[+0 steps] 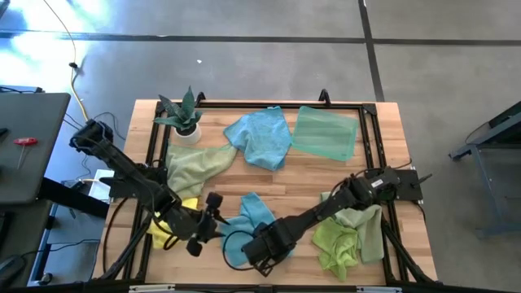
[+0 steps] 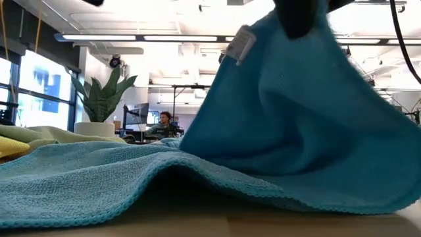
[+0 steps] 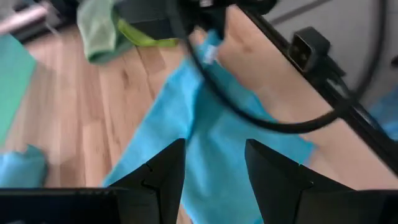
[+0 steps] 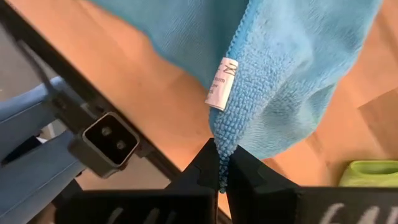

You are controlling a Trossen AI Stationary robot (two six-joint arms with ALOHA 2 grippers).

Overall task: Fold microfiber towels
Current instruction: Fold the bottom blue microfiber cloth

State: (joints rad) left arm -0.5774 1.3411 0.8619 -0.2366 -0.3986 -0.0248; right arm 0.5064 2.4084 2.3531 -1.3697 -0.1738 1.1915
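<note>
1. Low view: the right gripper (image 4: pixel 221 167) is cut off at the top edge.
2. Light blue towel (image 1: pixel 248 218), white tag, lies at six o'clock on the table (image 1: pixel 383 138); one corner is pinched between the closed right fingers.
3. Left gripper (image 1: pixel 213 213), fingers parted and empty, hovers beside it at nine o'clock.

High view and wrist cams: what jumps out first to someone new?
The right hand, at the table's near edge, is shut on a corner of the light blue towel, lifting it beside its white label. The left hand hovers open just beside it. Other towels lie scattered around the plant.
</note>
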